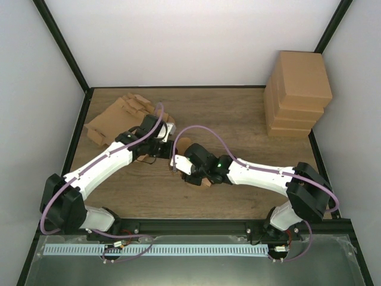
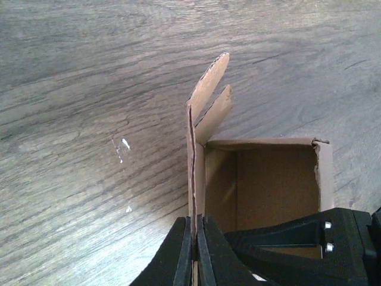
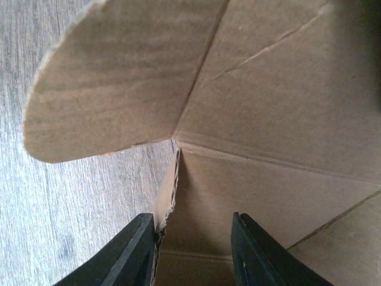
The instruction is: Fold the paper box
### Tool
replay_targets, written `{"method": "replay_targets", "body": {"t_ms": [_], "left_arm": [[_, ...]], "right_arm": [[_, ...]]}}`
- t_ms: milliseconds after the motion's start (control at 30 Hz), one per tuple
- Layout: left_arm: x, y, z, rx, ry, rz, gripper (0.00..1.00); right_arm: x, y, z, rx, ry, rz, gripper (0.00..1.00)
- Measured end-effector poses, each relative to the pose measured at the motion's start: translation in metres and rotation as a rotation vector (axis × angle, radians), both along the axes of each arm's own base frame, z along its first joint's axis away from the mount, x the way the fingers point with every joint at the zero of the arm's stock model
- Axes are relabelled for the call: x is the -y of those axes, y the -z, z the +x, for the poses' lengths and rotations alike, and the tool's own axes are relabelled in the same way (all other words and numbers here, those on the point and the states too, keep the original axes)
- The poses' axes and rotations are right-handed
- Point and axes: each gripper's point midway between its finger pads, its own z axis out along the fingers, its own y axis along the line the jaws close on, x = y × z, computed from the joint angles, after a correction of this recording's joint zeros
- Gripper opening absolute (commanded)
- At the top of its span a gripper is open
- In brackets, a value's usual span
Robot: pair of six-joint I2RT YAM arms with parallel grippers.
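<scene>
A: The left claw (image 2: 194, 223) is clenched on one wall (image 2: 191, 161) of the box (image 2: 268, 185), pinching it flat at the near rim. What worries you?

B: That pinch. It grips a single sheet. If the arm drags sideways, I'd expect the wall to crease or tear at the box's corner, or the box to skid over the counter (image 2: 77, 89).

A: And the right claw (image 3: 191, 217)?

B: Released. The jaws stand apart, with one finger (image 3: 134, 250) against a raw edge of the box and nothing clamped that I can see. A push from there could buckle the panel instead of bending it on its score. The round flap (image 3: 113, 83) beside that edge stands free and may snag.

A: Pose?

B: The left arm (image 1: 113, 161) reaches in from the box's left, wrist dipped. The right arm (image 1: 256, 173) lies low and stretched out on the box's right. Both claws meet at the box, so they might knock each other.
</scene>
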Motion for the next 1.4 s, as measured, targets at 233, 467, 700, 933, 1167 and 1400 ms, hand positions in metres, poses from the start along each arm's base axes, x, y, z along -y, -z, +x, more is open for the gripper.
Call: {"method": "replay_targets", "body": {"t_ms": [233,467,700,933,1167,1400], "left_arm": [[0.002,0.001,-0.001,0.002,0.0,0.007,0.04],[0.001,0.004,0.0,0.002,-0.005,0.019,0.04],[0.001,0.006,0.001,-0.002,-0.008,0.026,0.04],[0.001,0.006,0.001,-0.002,-0.008,0.026,0.04],[0.001,0.006,0.001,-0.002,-0.008,0.026,0.04],[0.001,0.006,0.0,-0.001,-0.008,0.026,0.04]], "right_arm": [[0.003,0.0,-0.002,-0.012,-0.001,-0.018,0.45],[0.01,-0.037,-0.009,-0.022,0.006,0.077,0.53],[0.041,-0.091,0.019,-0.064,0.132,0.285,0.61],[0.069,-0.081,0.063,-0.245,0.235,0.382,0.65],[0.059,-0.042,0.082,-0.476,0.167,0.406,0.58],[0.045,-0.024,0.112,-0.503,0.106,0.377,0.55]]}}
